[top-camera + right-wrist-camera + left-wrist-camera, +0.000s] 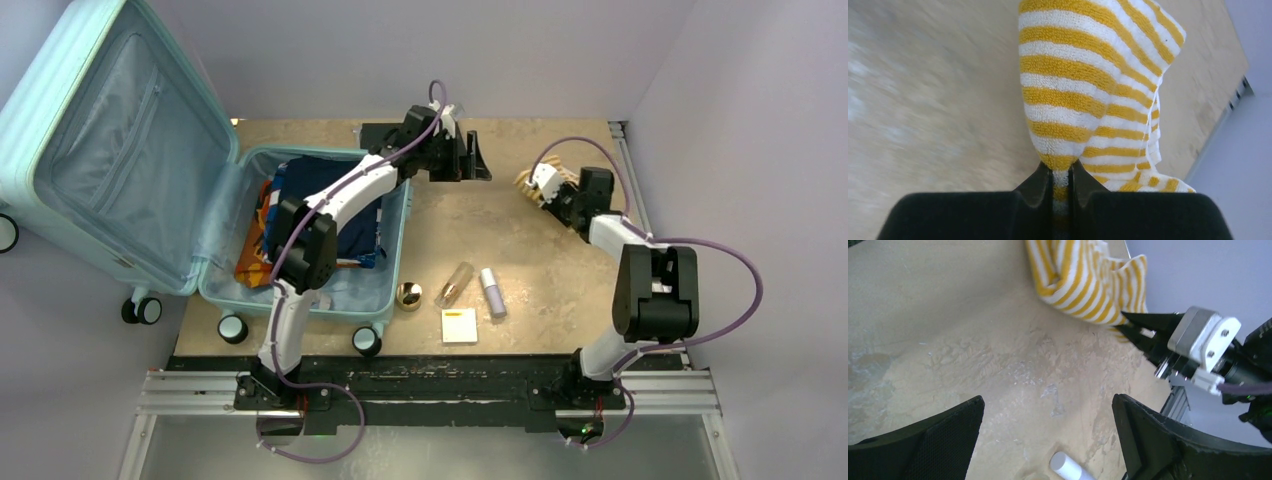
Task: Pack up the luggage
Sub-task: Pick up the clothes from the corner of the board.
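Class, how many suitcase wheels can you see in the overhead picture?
4 wheels on the luggage: one at the lid's left edge, one below the lid's near corner, two along the base's near side. Others may be hidden.

Plain pale lilac walls (420,50) close in a beige, mottled, stone-look table (560,290). A black and silver metal rail (450,395) runs along its near edge. The light is soft and even.

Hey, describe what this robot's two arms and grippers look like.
Both arms, left and right, have white links joined by boxy black housings, and a purple cable loops along each. The left gripper and right gripper have black fingers. A white bracket with screws sits behind the right one.
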`<state>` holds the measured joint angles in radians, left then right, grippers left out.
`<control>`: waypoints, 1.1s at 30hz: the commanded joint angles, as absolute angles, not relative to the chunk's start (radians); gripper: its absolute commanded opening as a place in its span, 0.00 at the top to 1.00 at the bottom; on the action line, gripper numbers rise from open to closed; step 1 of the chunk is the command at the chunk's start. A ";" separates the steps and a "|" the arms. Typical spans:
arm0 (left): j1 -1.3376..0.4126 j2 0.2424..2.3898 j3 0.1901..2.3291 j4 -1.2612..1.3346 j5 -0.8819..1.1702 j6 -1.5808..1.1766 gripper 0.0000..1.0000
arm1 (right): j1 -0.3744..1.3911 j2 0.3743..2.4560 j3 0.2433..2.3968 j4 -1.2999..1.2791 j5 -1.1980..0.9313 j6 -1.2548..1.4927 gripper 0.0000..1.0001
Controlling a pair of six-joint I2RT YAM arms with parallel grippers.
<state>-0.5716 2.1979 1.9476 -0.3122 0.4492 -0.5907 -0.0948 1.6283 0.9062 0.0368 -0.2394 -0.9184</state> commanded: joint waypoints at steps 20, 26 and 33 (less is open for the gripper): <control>-0.589 2.253 1.869 -0.255 0.377 -0.883 0.01 | 0.195 1.605 0.992 0.181 -0.462 -0.394 1.00; -0.584 2.267 1.908 -0.262 0.401 -0.882 0.01 | 0.220 1.641 0.992 0.195 -0.462 -0.363 1.00; -0.559 2.184 1.854 -0.174 0.482 -0.915 0.01 | 0.224 1.704 1.004 0.204 -0.430 -0.336 1.00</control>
<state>-0.5751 2.2688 1.8610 -0.2615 0.4221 -0.8799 0.2115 1.6821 0.9794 0.1555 -0.4152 -0.3725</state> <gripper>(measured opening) 0.992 0.093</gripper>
